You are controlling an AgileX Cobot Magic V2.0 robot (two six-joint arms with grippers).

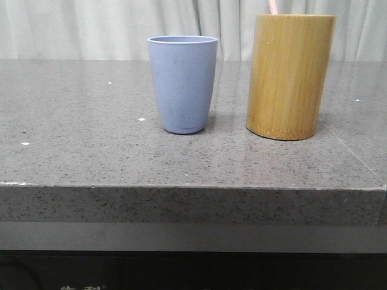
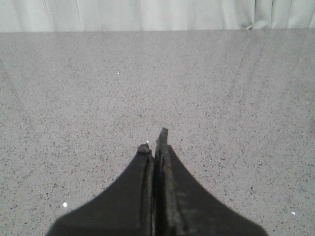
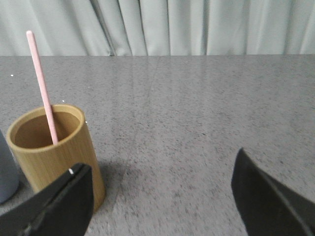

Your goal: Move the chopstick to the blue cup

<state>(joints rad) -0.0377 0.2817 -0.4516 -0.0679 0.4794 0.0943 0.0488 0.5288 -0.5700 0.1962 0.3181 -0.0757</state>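
Fingers of the right gripper (image 3: 160,196) stand spread wide and empty, nearest in the right wrist view; beyond them, at about eight o'clock, the bamboo holder (image 3: 51,152) stands on the stone table (image 3: 197,123); the chopstick (image 3: 42,83) stands inside it, long axis near upright, its top leaning slightly toward eleven o'clock, well above the rim. By my judgement the right arm is the nearer one. The left gripper (image 2: 155,147) is pressed together, holding nothing, over bare tabletop. In the front view the blue cup (image 1: 182,83) stands at nine o'clock from the holder, just beside it, apart. Count: one chopstick, one blue cup, one holder.
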